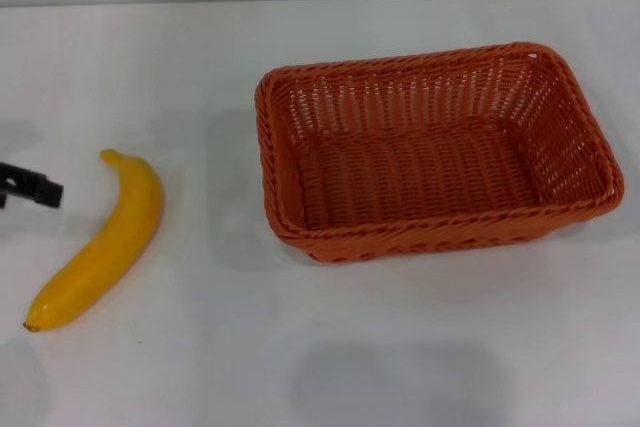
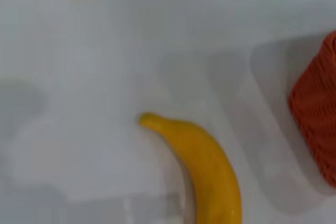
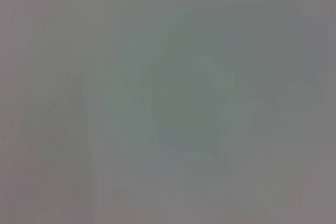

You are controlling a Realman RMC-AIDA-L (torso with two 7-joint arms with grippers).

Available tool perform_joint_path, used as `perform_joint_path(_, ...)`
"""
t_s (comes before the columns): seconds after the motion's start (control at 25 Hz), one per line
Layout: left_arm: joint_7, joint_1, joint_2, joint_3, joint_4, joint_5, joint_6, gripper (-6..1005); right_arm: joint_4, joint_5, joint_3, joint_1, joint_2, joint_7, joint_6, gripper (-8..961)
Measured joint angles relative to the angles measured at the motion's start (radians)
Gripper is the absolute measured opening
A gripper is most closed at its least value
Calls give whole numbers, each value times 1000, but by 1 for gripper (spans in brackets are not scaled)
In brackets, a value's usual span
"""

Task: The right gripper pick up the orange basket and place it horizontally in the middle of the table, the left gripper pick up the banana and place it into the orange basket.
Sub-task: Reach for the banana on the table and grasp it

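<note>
With the orange basket already set long-side across mid table | banana lies flat to its left, apart | my left gripper just beside the stem end, holding nothing; can't tell opening, cut off at edge | grab mid-body, across the curve | right gripper out of view.

We are seeing the banana lying on the white counter, its narrow stem end pointing away from the frame's lower edge. A corner of the orange basket is showing nearby, apart from the banana.
</note>
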Motion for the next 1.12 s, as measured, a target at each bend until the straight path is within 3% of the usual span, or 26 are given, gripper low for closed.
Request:
perform_joint_path(0.44, -5, -82, -20, 187, 269, 51, 240, 789, 49, 13, -3, 8, 2, 0, 11, 884)
perform_joint_path(0.84, -12, -147, -70, 241, 349, 128, 315, 785, 61, 14, -3, 10, 2, 2, 11, 883)
perform_joint_path(1.12, -44, -150, -77, 262, 353, 142, 319, 782, 61, 14, 1, 9, 2, 9, 11, 882)
